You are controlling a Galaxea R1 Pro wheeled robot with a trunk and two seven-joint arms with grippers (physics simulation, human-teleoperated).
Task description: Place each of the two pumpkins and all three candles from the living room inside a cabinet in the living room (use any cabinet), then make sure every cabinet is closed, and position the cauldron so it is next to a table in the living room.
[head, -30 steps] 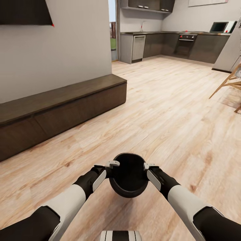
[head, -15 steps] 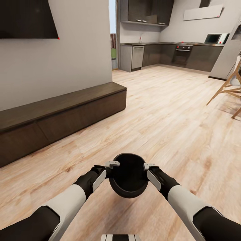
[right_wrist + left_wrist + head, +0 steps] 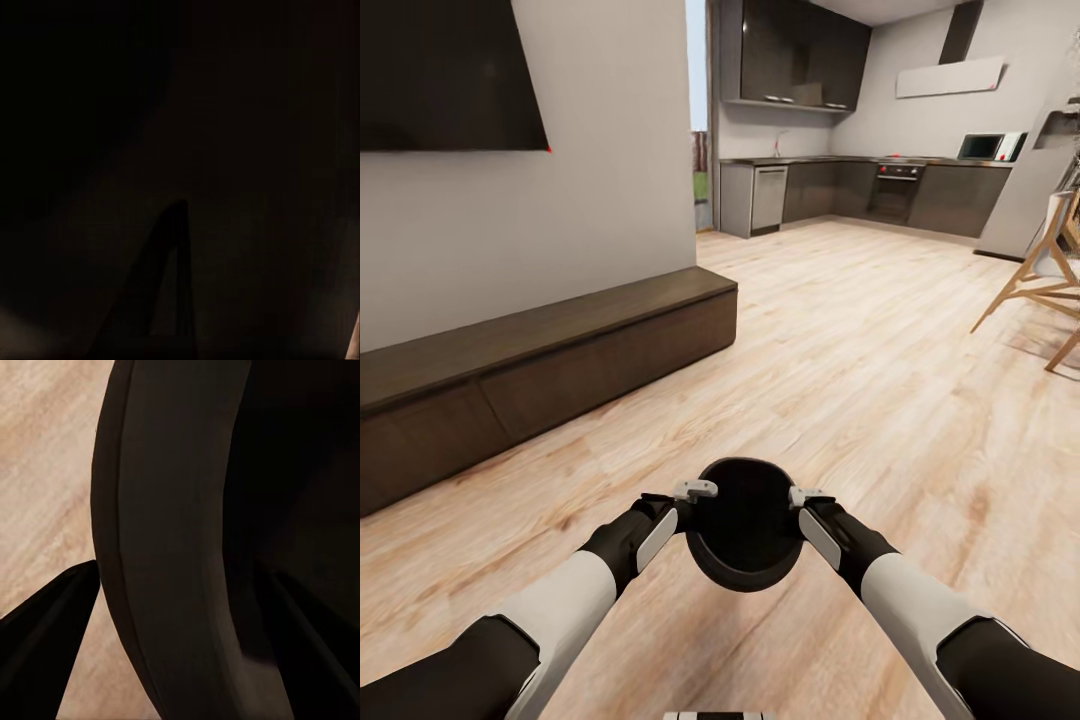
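Plainly, the step in hand is carrying the cauldron (image 3: pixel 744 535) through the room toward a low table, which is nowhere ahead on the plank floor (image 3: pixel 880 350). Doing it well calls for a level, even squeeze from both sides while the base turns, since the pot hangs between two arms and any drift of one arm could let it tip or slip.

Largest in the head view is the long dark cabinet (image 3: pixel 550 365) at ten o'clock along the wall, its drawer fronts flush and closed as far as can be seen, under a dark screen (image 3: pixel 445 75). A kitchen (image 3: pixel 840 180) lies far off at one o'clock, and wooden chair legs (image 3: pixel 1040 290) stand at three o'clock.

The cauldron sits low at six o'clock, mouth up, clear of the floor. The left gripper (image 3: pixel 695 492) straddles its rim at nine o'clock of the pot; in the left wrist view one finger (image 3: pixel 45 645) lies outside the wall and one inside, so it is clamped on the rim. The right gripper (image 3: pixel 805 496) meets the rim at three o'clock, apparently pinching likewise.
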